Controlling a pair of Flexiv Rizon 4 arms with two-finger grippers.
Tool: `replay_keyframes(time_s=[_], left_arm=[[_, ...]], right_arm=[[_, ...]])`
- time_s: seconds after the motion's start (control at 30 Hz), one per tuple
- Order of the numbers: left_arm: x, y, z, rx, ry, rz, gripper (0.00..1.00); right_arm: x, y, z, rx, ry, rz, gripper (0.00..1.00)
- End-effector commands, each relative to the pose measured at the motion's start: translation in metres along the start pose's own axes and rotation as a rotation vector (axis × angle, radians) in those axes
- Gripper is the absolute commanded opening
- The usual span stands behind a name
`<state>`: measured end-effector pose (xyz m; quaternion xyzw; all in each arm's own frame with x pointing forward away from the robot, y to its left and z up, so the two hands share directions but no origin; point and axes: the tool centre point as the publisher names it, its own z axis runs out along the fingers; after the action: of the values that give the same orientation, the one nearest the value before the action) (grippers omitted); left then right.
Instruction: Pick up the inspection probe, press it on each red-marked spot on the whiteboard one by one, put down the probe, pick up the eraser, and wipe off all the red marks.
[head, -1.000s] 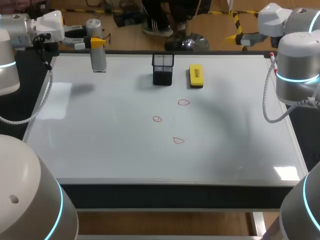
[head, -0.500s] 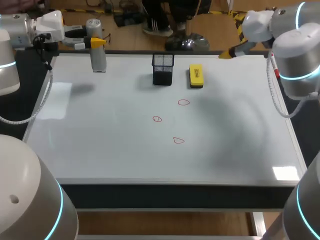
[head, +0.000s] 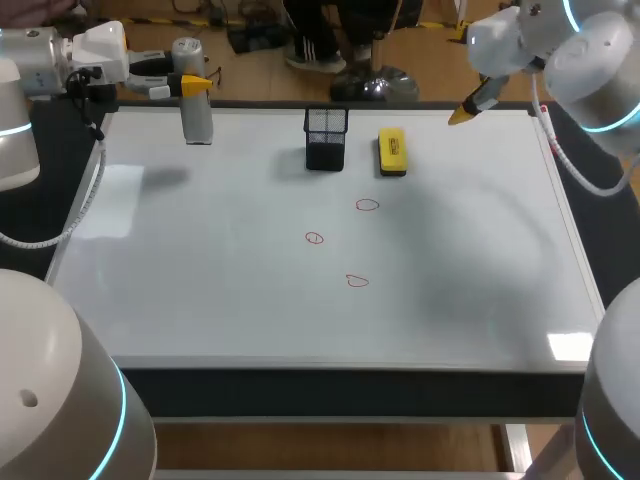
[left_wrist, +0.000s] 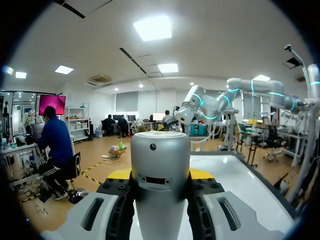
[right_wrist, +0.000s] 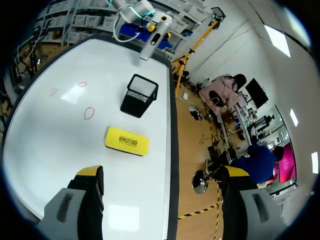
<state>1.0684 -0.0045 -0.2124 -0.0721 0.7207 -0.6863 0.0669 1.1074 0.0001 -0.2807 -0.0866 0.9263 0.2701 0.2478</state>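
The white whiteboard surface fills the space between my two arms. The probe, a silver cylinder, hangs upright over its far left corner. My left fingers are clamped on it from both sides, and in the left wrist view its rounded silver body stands squarely between them. Its lower end hangs clear of the board.

Three red marks sit near the middle of the board, each a small outlined loop: one farthest back, one to its left and nearer, one nearest me. The yellow eraser lies flat behind them near the far edge. A black mesh cup stands just beside it on the left.

My right fingers hang above the far right part of the board, well apart from the eraser. In the right wrist view they stand wide apart with nothing between them, and the eraser lies ahead of them, the cup beyond it.
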Motion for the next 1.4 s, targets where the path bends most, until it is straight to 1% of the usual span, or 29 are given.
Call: replay_keyframes(time_s=[0.03, 0.1, 0.13, 0.2, 0.8, 0.83, 0.87, 0.9, 0.93, 1.0, 1.1, 1.2, 1.27, 1.4], left_arm=[[0.001, -0.001, 0.0, 0.001, -0.001, 0.001, 0.0], [0.001, -0.001, 0.0, 0.001, -0.001, 0.001, 0.0], [0.001, -0.001, 0.0, 0.001, -0.001, 0.001, 0.0], [0.001, -0.001, 0.0, 0.001, -0.001, 0.001, 0.0], [0.001, -0.001, 0.0, 0.001, -0.001, 0.001, 0.0], [0.001, -0.001, 0.0, 0.001, -0.001, 0.001, 0.0], [0.001, -0.001, 0.0, 0.001, -0.001, 0.001, 0.0], [0.001, -0.001, 0.0, 0.001, -0.001, 0.001, 0.0], [0.001, -0.001, 0.0, 0.001, -0.001, 0.001, 0.0], [0.001, -0.001, 0.0, 0.001, -0.001, 0.001, 0.0], [0.001, -0.001, 0.0, 0.001, -0.001, 0.001, 0.0], [0.001, -0.001, 0.0, 0.001, -0.001, 0.001, 0.0], [0.001, -0.001, 0.0, 0.001, -0.001, 0.001, 0.0], [0.001, -0.001, 0.0, 0.001, -0.001, 0.001, 0.0]], right_arm=[[-0.003, 0.0, 0.004, 0.397, 0.551, -0.731, 1.0], [-0.002, 0.0, 0.005, 0.377, 0.559, -0.792, 1.0], [-0.003, 0.001, 0.003, 0.367, 0.54, -0.796, 1.0], [-0.011, 0.0, 0.002, 0.365, 0.506, -0.735, 1.0], [-0.011, 0.0, 0.002, 0.365, 0.506, -0.735, 1.0], [-0.011, 0.002, 0.01, 0.362, 0.542, -0.805, 1.0], [-0.011, 0.004, 0.017, 0.335, 0.578, -0.845, 1.0], [-0.01, 0.003, 0.021, 0.315, 0.593, -0.848, 1.0], [-0.007, 0.004, 0.028, 0.282, 0.627, -0.894, 1.0], [-0.002, 0.002, 0.034, 0.24, 0.661, -0.93, 1.0], [0.004, -0.002, 0.04, 0.19, 0.705, -0.995, 1.0], [0.012, -0.006, 0.046, 0.161, 0.761, -1.071, 1.0], [0.017, -0.009, 0.05, 0.109, 0.783, -1.141, 1.0], [0.027, -0.015, 0.056, 0.073, 0.795, -1.185, 1.0]])
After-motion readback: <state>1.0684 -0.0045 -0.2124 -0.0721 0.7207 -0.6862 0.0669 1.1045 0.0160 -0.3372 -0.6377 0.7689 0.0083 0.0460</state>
